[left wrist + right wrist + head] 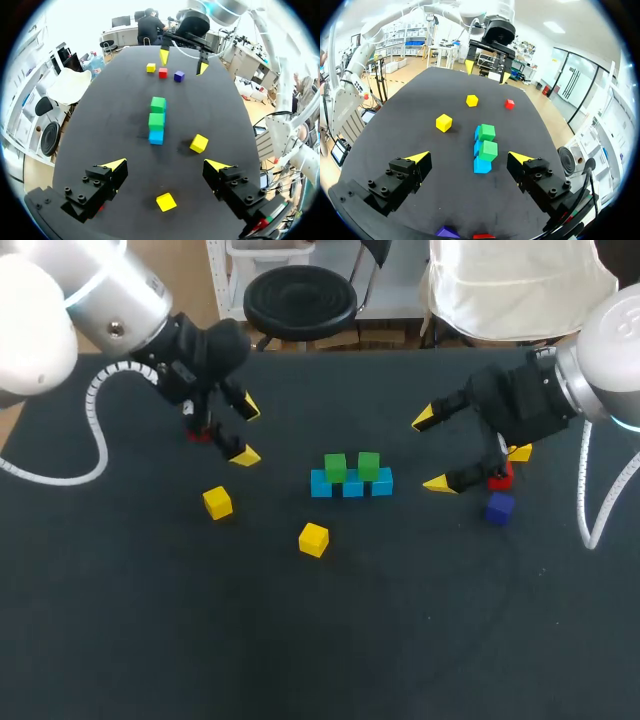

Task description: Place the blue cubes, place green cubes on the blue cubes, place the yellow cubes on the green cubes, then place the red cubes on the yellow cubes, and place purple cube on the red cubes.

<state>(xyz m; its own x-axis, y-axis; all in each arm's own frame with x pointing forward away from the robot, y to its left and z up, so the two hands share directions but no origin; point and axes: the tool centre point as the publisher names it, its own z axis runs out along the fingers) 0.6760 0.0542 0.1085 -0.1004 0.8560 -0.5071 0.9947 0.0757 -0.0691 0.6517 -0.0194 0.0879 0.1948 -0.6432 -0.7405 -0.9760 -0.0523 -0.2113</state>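
blue cubes (pixel 352 485) sit in a row with two green cubes (pixel 335 467) on top, between the left gripper (pixel 246 432) and right gripper (pixel 431 452), both wide open and empty.

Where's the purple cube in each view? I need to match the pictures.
Head: purple cube right of the blue row, beside a red cube.
Left wrist: purple cube at the far end, past the green cubes, beside that red cube.
Right wrist: purple cube under the right claw, partly cut off.
Landmark: the blue row topped by two green cubes shows in all three.
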